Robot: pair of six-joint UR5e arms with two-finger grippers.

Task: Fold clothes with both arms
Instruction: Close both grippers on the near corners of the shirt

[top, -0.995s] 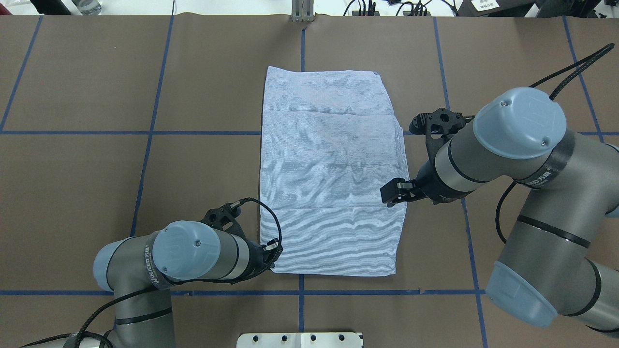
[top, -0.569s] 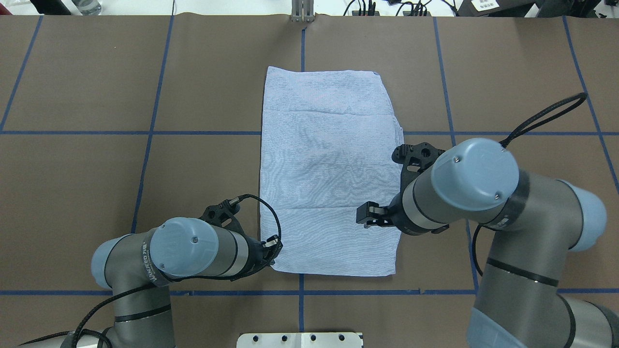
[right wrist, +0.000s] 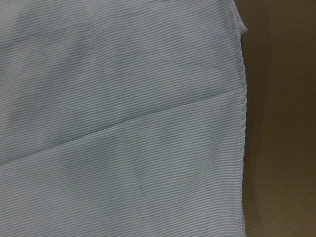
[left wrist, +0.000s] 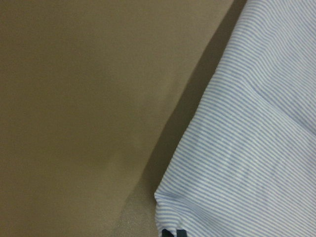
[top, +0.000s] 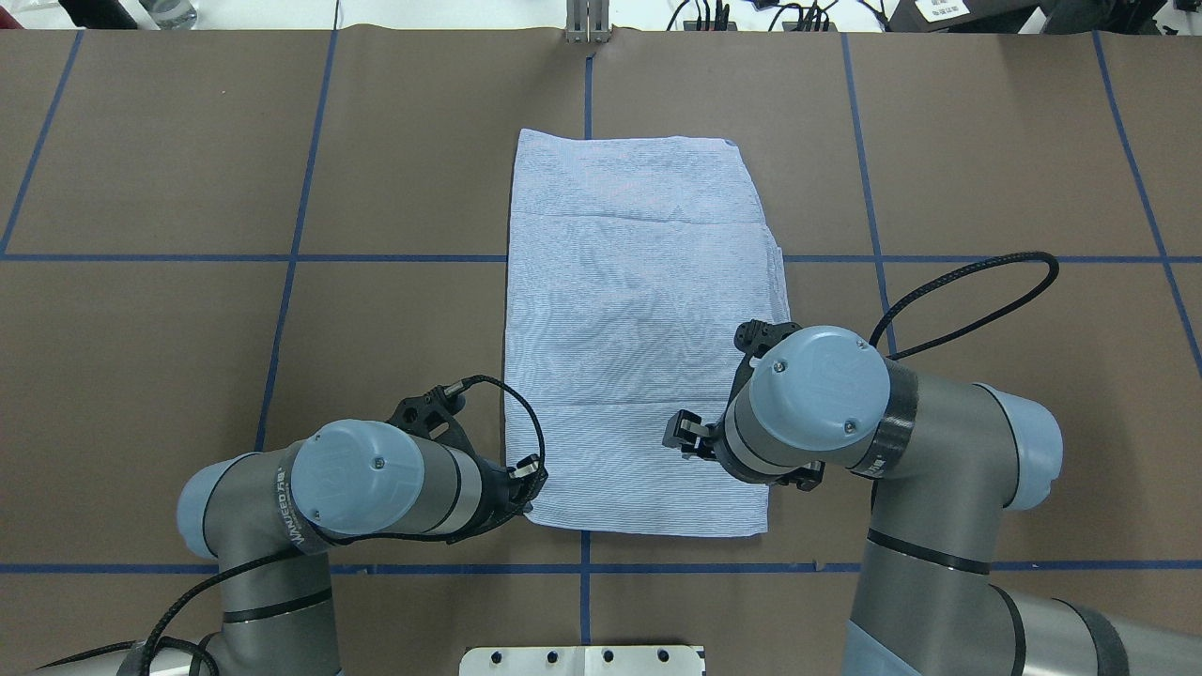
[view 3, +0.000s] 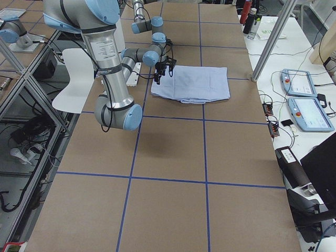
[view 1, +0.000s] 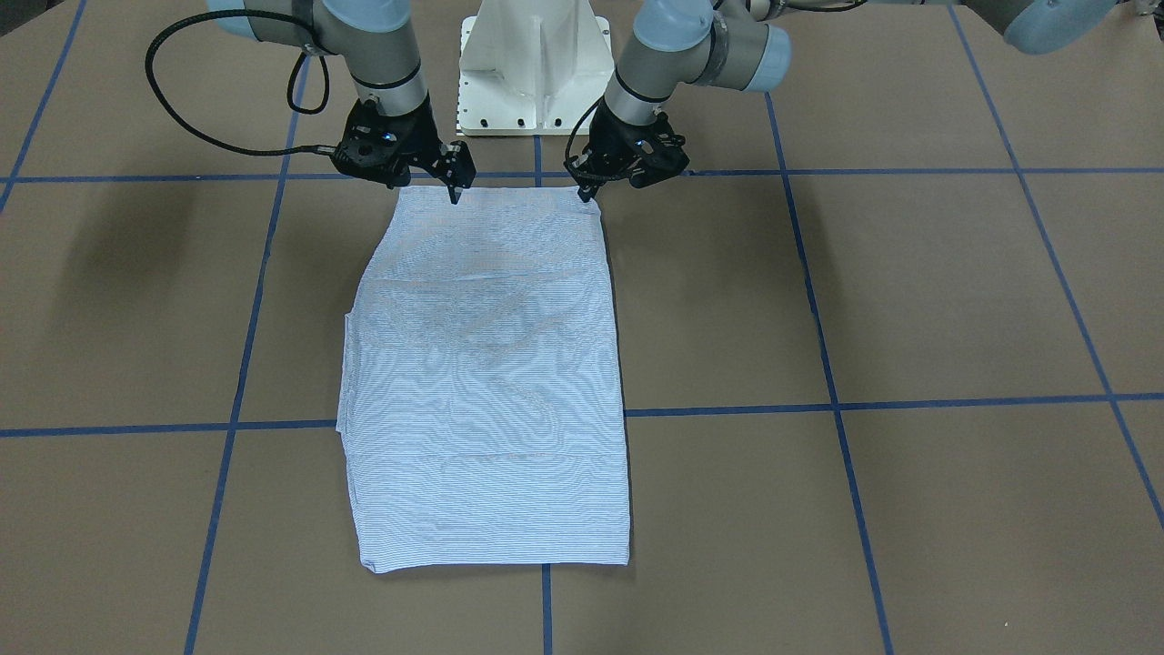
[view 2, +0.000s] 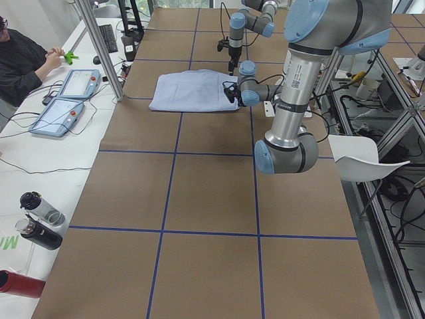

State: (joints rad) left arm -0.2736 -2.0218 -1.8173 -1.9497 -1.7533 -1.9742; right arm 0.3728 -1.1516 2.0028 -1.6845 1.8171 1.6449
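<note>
The light blue-and-white striped shirt (top: pixel 639 310) lies flat on the table, folded to a tall rectangle; collar, pocket and buttons are hidden. It also shows in the front view (view 1: pixel 482 382). My left gripper (top: pixel 528 481) is at the shirt's near left corner, shut on it; in the left wrist view dark fingertips (left wrist: pixel 172 232) pinch that corner. In the front view the left gripper (view 1: pixel 583 189) is at the corner. My right gripper (top: pixel 678 434) hovers over the shirt's near right part, a little inside the corner (view 1: pixel 446 186), and looks open and empty. The right wrist view shows the shirt and the table beside it.
The white pedestal base (view 1: pixel 534 73) stands just behind the shirt's near edge. Blue tape lines (top: pixel 282 310) grid the brown table. A person (view 2: pixel 26 60), teach pendants (view 2: pixel 66 100) and bottles (view 2: pixel 36 219) are along the far side. A white chair (view 2: pixel 365 156) stands beside the table.
My right arm has swung from beside the shirt's right edge inward and toward the robot, to above the shirt's near right part. My left gripper has stayed at the near left corner.
</note>
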